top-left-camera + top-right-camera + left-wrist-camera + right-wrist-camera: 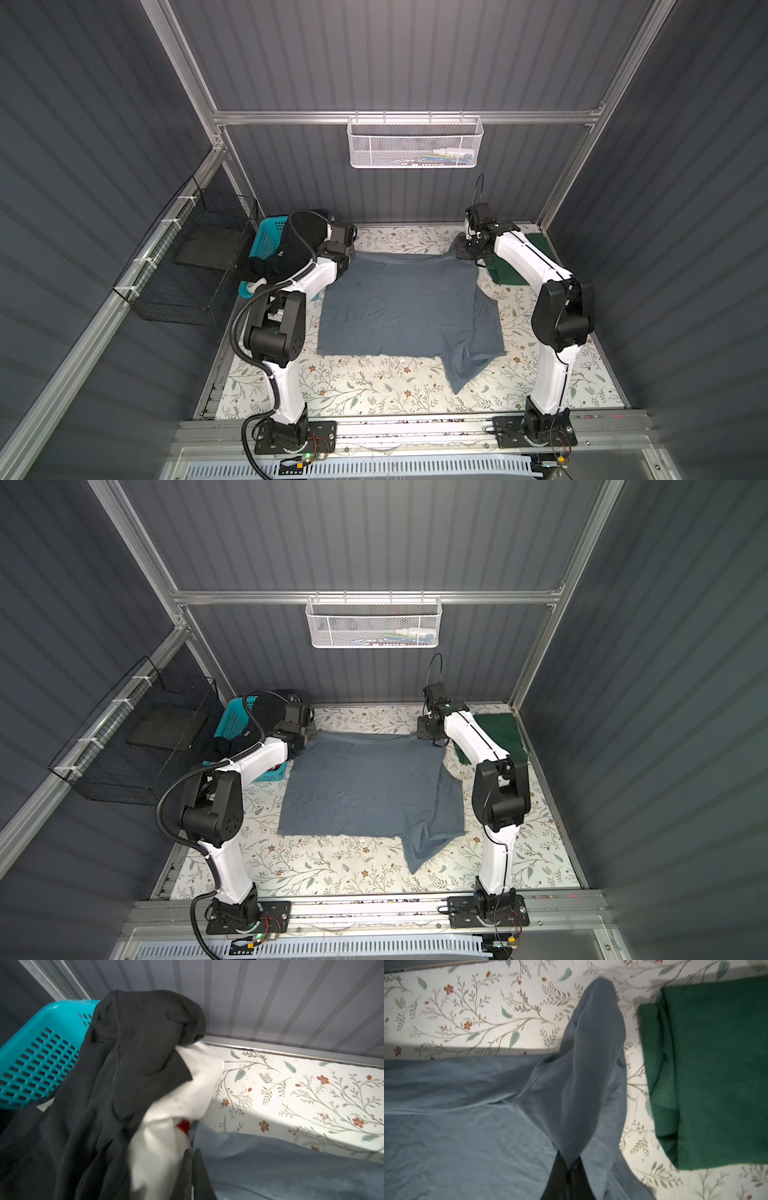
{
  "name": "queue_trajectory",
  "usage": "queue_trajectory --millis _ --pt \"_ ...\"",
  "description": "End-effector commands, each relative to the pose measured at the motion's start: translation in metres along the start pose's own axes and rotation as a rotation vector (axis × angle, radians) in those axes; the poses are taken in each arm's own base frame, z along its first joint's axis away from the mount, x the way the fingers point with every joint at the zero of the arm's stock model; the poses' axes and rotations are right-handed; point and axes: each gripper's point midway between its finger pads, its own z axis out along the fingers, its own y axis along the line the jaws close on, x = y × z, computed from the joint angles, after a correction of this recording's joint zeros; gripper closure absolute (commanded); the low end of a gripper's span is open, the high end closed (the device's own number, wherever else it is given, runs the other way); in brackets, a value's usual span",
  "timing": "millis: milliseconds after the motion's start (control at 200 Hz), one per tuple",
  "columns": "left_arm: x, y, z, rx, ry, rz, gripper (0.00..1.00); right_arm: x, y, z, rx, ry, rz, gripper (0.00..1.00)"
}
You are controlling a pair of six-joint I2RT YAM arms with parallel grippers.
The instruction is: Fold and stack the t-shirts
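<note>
Left gripper (192,1151), right gripper (569,1162): two pinches on one blue-grey t-shirt (399,303)

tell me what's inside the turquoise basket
A black t-shirt spills over the turquoise basket rim, with white cloth under it and a bit of red cloth. The basket's floor and anything deeper are covered.

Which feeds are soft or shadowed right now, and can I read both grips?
Both top views: sharp, well lit, blue-grey shirt clear. Left wrist view: nearby black shirt blurred, shade band across the table, left gripper dim, pinching the blue-grey edge. Right wrist view: soft throughout, green shirt fuzzy-edged, right gripper dark but visibly shut on blue-grey cloth.
</note>
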Motion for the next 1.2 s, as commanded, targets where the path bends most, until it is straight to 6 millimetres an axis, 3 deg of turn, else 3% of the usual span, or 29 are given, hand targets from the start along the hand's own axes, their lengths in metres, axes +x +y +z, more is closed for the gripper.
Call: queue_trajectory --millis 0,220,505,740,755,780,945,1035,1196 --pt "0.01 0.0 -0.003 0.0 0.007 -0.043 1.0 0.016 0.007 -0.016 -0.013 0.023 0.025 1.0" --pt "0.029 0.012 -0.004 -0.049 0.043 -0.061 1.0 0.044 0.003 -0.026 0.023 0.065 0.003 1.0" --pt "0.043 0.015 0.002 -0.066 0.059 -0.063 1.0 0.059 -0.003 -0.039 0.022 0.071 -0.002 1.0" --pt "0.003 0.012 0.017 -0.13 -0.035 0.013 1.0 0.049 -0.002 -0.042 0.009 0.033 0.006 1.0" --pt "-0.015 0.009 0.016 -0.129 -0.069 0.004 1.0 0.047 -0.002 -0.041 0.009 0.03 0.008 1.0" --pt "-0.025 0.008 0.018 -0.138 -0.09 0.009 1.0 0.044 -0.002 -0.041 0.01 0.027 0.01 1.0" --pt "-0.067 -0.008 0.034 -0.145 -0.179 0.054 1.0 0.029 0.0 -0.034 -0.007 0.024 0.02 1.0" --pt "-0.075 -0.016 0.045 -0.143 -0.201 0.082 1.0 0.025 0.001 -0.029 -0.013 0.029 0.025 1.0" --pt "-0.069 -0.013 0.061 -0.179 -0.208 0.121 1.0 0.024 0.002 -0.029 -0.031 0.034 0.03 1.0"
